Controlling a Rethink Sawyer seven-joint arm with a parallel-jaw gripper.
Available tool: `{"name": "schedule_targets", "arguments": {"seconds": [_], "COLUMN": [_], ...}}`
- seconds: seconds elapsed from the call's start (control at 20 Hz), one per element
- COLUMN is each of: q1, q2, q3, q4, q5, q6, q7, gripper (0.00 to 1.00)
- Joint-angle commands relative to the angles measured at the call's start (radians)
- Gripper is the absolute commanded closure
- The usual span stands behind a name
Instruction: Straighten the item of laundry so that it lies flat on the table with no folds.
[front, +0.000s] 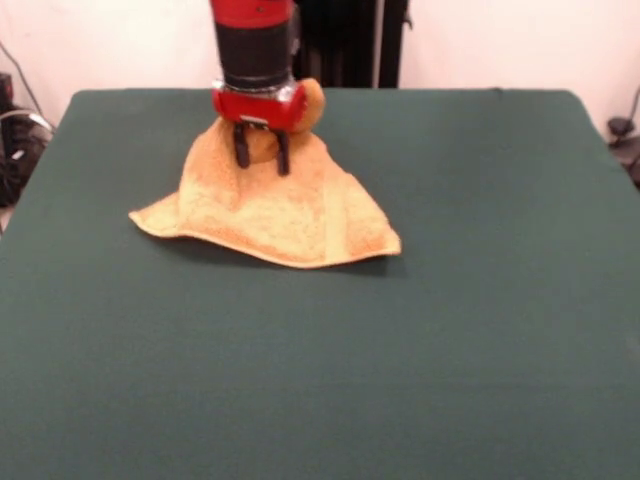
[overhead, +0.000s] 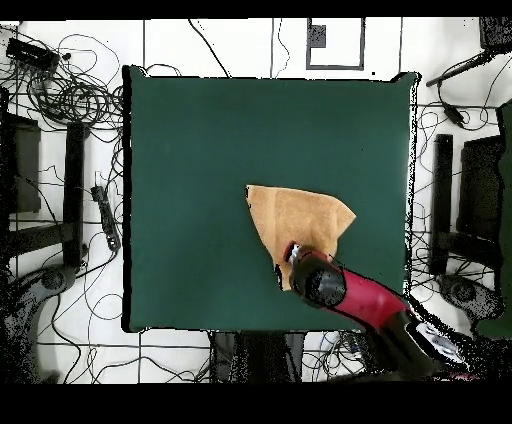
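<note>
Green felt table (front: 480, 330) fills most of both views; pale wall behind it in front view, white floor with tangled cables (overhead: 70, 95) around it in overhead.

Towel (front: 290, 215): orange-tan terry, bunched into a tent shape, peak lifted, lower edge spread on the felt. Front view shows a woven stripe running down the right fold. Lower hem curls just clear of the felt at the front. Overhead, it reads as a rough triangle, widest away from the gripper and narrowing toward it.

Gripper (front: 262, 152): red body, two black fingers (front: 242, 148) pointing straight down, pinched on a gather of cloth at the towel's peak. A lump of towel bulges up behind the red body. Arm (overhead: 365, 300) comes in at a slant in overhead, red and black, wrist vertical over the towel's narrow end.

No containers in view.

Room: wide bare felt beyond the towel's spread edge and to both sides of the gripper. Overhead, the table edge on the arm's side lies near the gripper.
</note>
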Motion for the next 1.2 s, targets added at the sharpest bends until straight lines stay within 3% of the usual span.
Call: {"name": "schedule_targets", "arguments": {"seconds": [0.05,0.35,0.75,0.95,1.2], "q1": [-0.132,-0.186,-0.181,-0.133,-0.002], "q2": [0.004,0.039,0.059,0.084,0.201], "q3": [0.141,0.164,0.179,0.149,0.062], "q4": [0.144,0.106,0.077,0.041,-0.096], "q5": [-0.174,-0.296,-0.35,-0.367,-0.344], "q6": [0.037,0.039,0.033,0.011,-0.063], "q7": [-0.047,-0.038,0.022,0.042,0.108], "gripper": [0.0,0.0,0.0,0.0,0.0]}}
